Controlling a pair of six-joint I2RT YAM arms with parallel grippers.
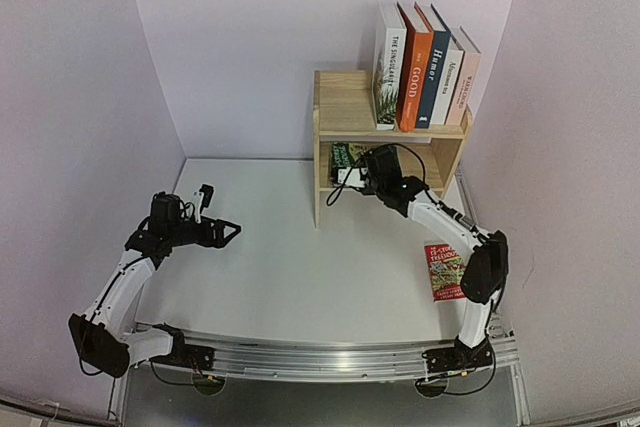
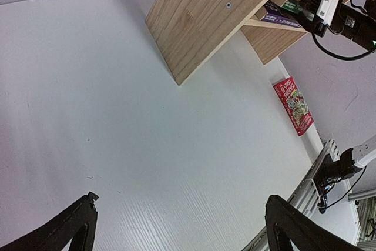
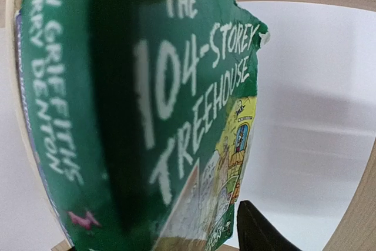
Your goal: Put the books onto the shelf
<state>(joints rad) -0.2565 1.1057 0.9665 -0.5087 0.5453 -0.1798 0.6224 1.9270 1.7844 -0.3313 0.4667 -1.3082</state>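
Observation:
The shelf (image 1: 345,107) of light wood stands at the back right. Several books stand upright on its top tier, among them a white one with a leaf (image 1: 388,65), orange "GOOD" (image 1: 412,72) and navy "Humor" (image 1: 433,67). My right gripper (image 1: 355,169) reaches into the lower tier, around the green Treehouse book (image 3: 176,98). Its one visible finger (image 3: 258,230) stands just off the cover; the other is hidden, so the gripper is open. A red Treehouse book (image 1: 443,269) lies flat on the table. My left gripper (image 2: 182,199) hovers open and empty over the table's left.
A purple-blue book (image 2: 279,19) lies on the lower tier under the green one. Pale walls close in the table on three sides. The right arm's elbow (image 1: 485,267) hangs just beside the red book. A metal rail (image 1: 320,357) runs along the near edge.

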